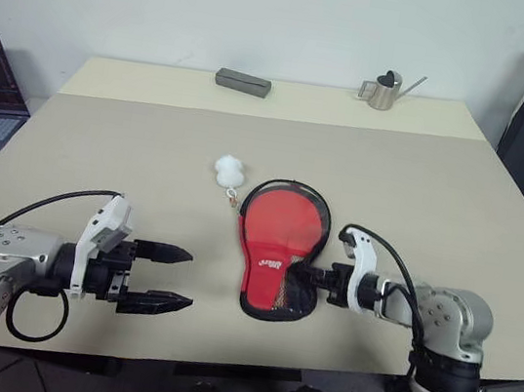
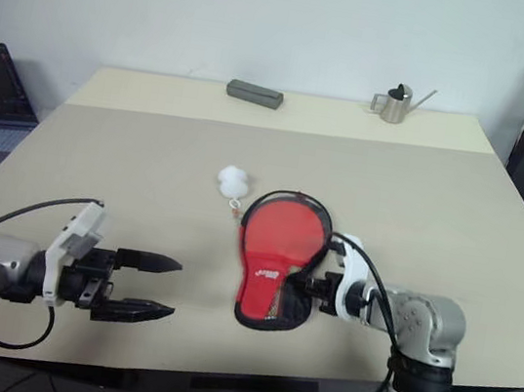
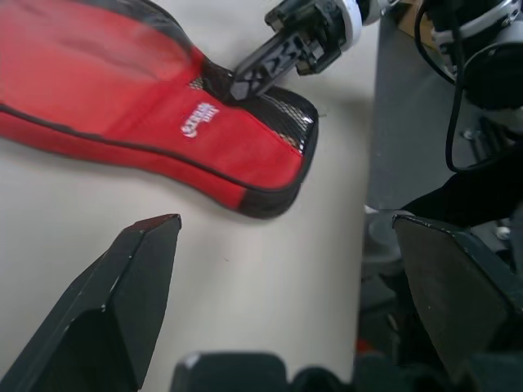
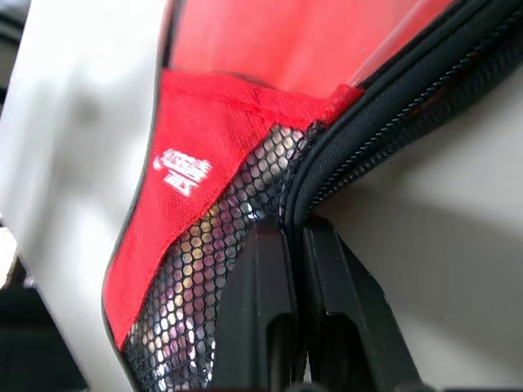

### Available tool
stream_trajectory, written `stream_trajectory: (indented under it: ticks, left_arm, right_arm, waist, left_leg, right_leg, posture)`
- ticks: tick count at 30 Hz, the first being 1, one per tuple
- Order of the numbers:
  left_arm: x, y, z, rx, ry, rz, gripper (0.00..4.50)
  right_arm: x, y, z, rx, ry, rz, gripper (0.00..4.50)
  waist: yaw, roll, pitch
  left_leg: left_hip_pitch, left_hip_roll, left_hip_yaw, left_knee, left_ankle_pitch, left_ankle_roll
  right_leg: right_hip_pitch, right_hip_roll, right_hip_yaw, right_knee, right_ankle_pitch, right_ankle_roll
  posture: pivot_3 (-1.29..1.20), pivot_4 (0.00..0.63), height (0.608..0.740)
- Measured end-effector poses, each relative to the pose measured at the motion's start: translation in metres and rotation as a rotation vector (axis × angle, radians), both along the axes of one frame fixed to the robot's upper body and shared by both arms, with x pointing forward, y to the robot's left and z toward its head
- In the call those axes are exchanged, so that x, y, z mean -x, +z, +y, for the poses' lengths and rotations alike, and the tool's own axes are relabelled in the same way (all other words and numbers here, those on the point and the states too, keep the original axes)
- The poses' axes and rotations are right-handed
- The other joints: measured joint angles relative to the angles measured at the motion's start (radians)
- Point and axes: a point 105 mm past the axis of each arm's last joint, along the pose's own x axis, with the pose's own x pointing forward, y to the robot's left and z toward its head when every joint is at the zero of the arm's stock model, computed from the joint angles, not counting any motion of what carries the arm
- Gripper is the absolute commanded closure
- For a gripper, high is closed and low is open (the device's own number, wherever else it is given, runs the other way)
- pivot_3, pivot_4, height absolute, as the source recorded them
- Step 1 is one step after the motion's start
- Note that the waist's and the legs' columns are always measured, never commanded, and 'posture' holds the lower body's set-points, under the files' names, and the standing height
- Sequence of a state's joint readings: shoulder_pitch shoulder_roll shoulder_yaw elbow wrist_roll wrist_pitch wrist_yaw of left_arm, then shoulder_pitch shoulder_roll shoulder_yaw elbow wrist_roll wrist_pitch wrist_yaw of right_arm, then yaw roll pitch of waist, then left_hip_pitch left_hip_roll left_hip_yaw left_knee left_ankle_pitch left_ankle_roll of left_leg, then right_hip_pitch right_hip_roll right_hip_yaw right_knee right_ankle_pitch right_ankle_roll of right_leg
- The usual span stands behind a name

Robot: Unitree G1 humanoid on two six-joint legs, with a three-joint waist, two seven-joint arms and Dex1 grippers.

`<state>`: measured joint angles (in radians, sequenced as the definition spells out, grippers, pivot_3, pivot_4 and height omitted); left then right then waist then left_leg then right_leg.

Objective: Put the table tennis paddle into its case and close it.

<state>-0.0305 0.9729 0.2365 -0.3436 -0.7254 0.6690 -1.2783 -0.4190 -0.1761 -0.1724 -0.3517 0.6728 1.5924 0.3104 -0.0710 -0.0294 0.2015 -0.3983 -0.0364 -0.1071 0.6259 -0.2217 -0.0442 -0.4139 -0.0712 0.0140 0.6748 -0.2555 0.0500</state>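
Pinching the zipper edge of the case (image 1: pixel 279 248), the right fingers (image 1: pixel 314 276) are clenched on it, probably to draw it closed. The case lies mid-counter (image 1: pixel 152 140), seemingly with the paddle inside, while the left fingers (image 1: pixel 159 279) wait released nearby.

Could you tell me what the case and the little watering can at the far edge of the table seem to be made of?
The case looks like soft red fabric with a black honeycomb mesh pocket and a black zipper edge. The watering can appears to be metal, judging by its dull silvery sheen, though coated plastic is possible.
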Motion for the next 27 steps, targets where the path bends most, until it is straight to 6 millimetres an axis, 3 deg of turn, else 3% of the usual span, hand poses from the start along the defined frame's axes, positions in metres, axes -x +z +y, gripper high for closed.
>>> stream_trajectory:
  ticks: [10,26,27]
  left_arm:
    - [0.004,0.001,-0.007,0.008,-0.055,0.017,0.00]
    - [0.001,0.002,-0.014,0.007,-0.086,0.015,0.00]
    - [0.001,0.001,-0.015,0.007,-0.085,0.014,0.00]
  right_arm:
    - [0.030,-0.007,-0.017,0.023,0.019,0.015,4.47]
    - [0.037,-0.006,0.004,-0.029,0.009,0.054,4.47]
    - [0.037,-0.006,0.004,-0.025,0.005,0.056,4.24]
  waist:
    - [0.019,0.000,0.000]
    - [0.015,0.000,0.000]
    - [0.015,0.000,0.000]
  left_leg:
    - [0.000,0.000,-0.001,0.000,0.000,0.000]
    - [0.001,0.012,0.001,0.000,0.000,0.000]
    - [0.001,0.012,0.001,0.000,0.000,0.000]
  right_leg:
    - [0.002,0.000,-0.001,-0.001,-0.002,0.000]
    - [0.002,0.005,-0.001,-0.002,-0.002,0.000]
    - [0.002,0.006,-0.001,-0.002,-0.002,0.000]
  posture:
    - [0.00,0.150,0.740]
    - [0.00,0.150,0.740]
    - [0.00,0.150,0.740]
